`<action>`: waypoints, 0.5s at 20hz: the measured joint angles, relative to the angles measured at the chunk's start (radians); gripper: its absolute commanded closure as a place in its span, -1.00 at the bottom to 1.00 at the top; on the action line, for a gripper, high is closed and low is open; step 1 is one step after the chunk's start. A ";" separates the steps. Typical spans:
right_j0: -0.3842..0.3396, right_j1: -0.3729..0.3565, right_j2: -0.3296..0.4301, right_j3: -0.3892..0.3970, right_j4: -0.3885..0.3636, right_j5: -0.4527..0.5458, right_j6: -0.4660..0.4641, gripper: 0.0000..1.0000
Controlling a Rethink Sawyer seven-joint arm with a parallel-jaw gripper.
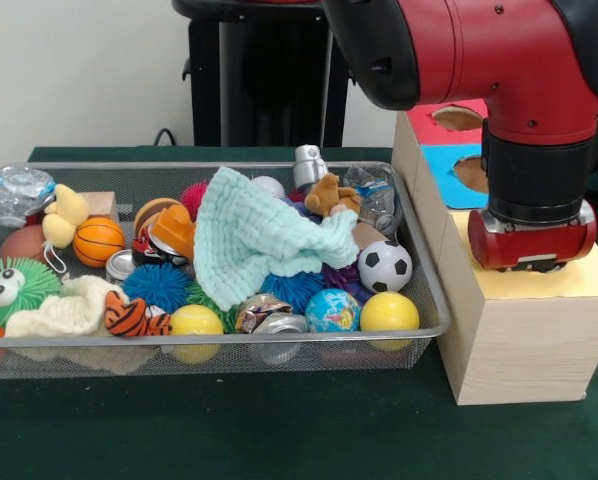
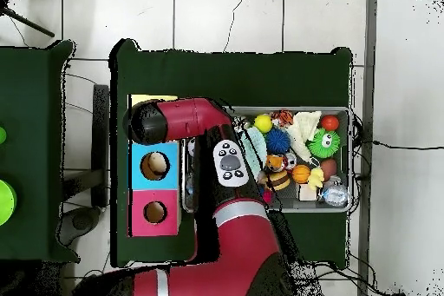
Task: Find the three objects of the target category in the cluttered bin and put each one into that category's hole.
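The wire mesh bin [image 1: 427, 300] sits on the green table, full of clutter; it also shows in the overhead view [image 2: 349, 161]. In it are two yellow balls [image 1: 389, 311], a soccer ball [image 1: 385, 265], a globe ball [image 1: 332, 310], a basketball [image 1: 98, 241], blue spiky balls [image 1: 156, 285], crushed cans [image 1: 263, 313] and plush toys. A pale green cloth [image 1: 249, 235] covers the middle. My gripper [image 1: 532, 262] is down on the yellow top of the near wooden box [image 1: 519, 340], right of the bin. Whether it holds anything is hidden.
Behind the yellow box stand a blue-topped box [image 1: 457, 170] and a red-topped box [image 1: 449, 120], each with a round hole. From above the blue [image 2: 154, 165] and pink [image 2: 155, 213] tops show. A second green table [image 2: 26, 154] stands at the left.
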 measured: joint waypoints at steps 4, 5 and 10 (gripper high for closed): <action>0.010 0.000 -0.013 -0.002 0.000 -0.002 0.000 -1.00; 0.010 0.000 -0.014 -0.003 0.000 -0.002 0.000 -1.00; 0.015 0.000 -0.021 -0.004 0.000 -0.003 0.000 1.00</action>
